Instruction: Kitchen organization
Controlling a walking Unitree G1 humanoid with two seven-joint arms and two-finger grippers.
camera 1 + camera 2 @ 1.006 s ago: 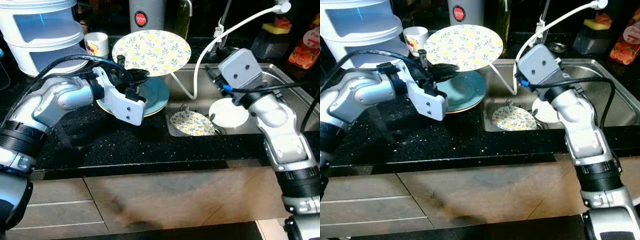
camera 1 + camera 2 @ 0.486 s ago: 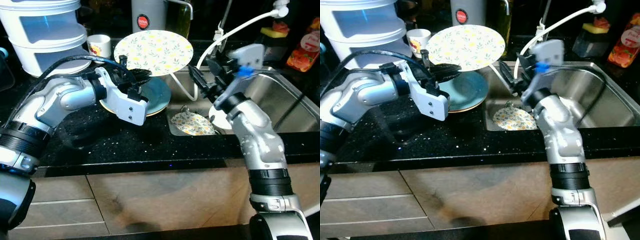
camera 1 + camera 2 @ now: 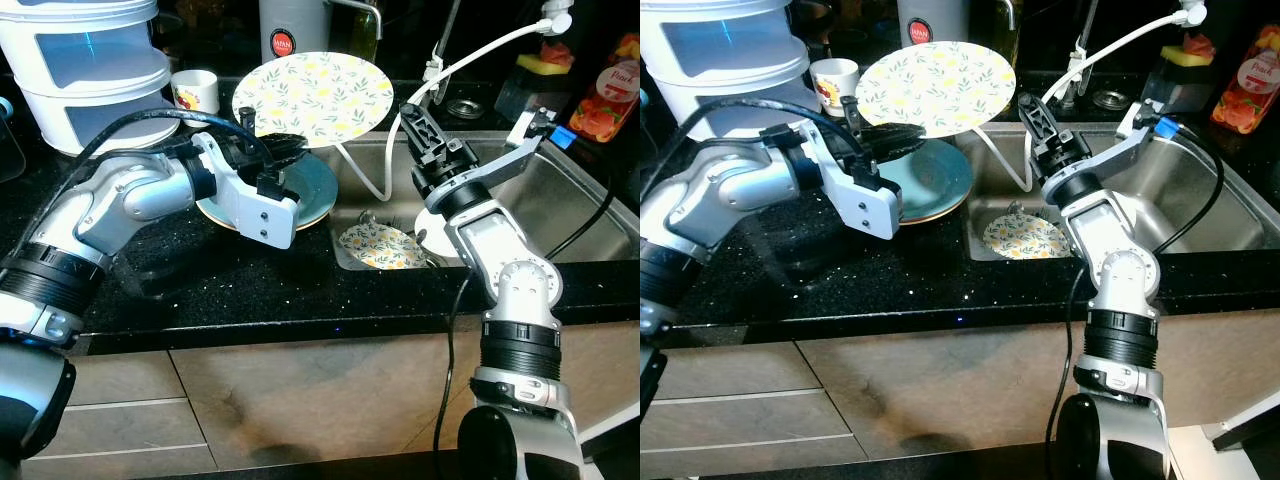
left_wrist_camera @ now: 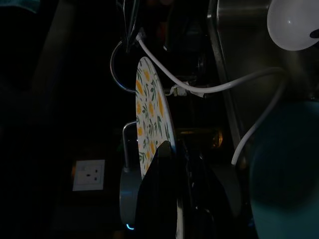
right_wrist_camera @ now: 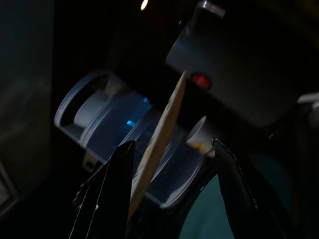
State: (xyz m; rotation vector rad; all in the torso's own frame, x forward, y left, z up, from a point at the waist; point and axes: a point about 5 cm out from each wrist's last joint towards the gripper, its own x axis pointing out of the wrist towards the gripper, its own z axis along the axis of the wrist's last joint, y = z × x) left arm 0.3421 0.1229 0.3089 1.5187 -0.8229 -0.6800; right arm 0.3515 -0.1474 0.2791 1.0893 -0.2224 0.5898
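A round floral plate (image 3: 312,92) hangs level over the counter, with my left gripper (image 3: 275,150) shut on its near rim. In the left wrist view the plate (image 4: 149,119) stands edge-on above one black finger (image 4: 159,189). Under it a teal plate (image 3: 315,190) rests on the black counter. My right gripper (image 3: 418,122) stands open just right of the floral plate's rim. In the right wrist view the plate's edge (image 5: 159,134) lies between the spread fingers (image 5: 107,189); contact cannot be told.
The steel sink (image 3: 580,160) holds a second floral plate (image 3: 378,246) and a white bowl (image 3: 435,225). A white hose (image 3: 470,55) arcs over it. A white stacked container (image 3: 85,70), a cup (image 3: 195,90) and a steel flask (image 3: 295,30) stand behind.
My right arm has stayed over the sink, turning its wrist so the open fingers now face the floral plate's right rim. The left gripper has kept hold of the plate.
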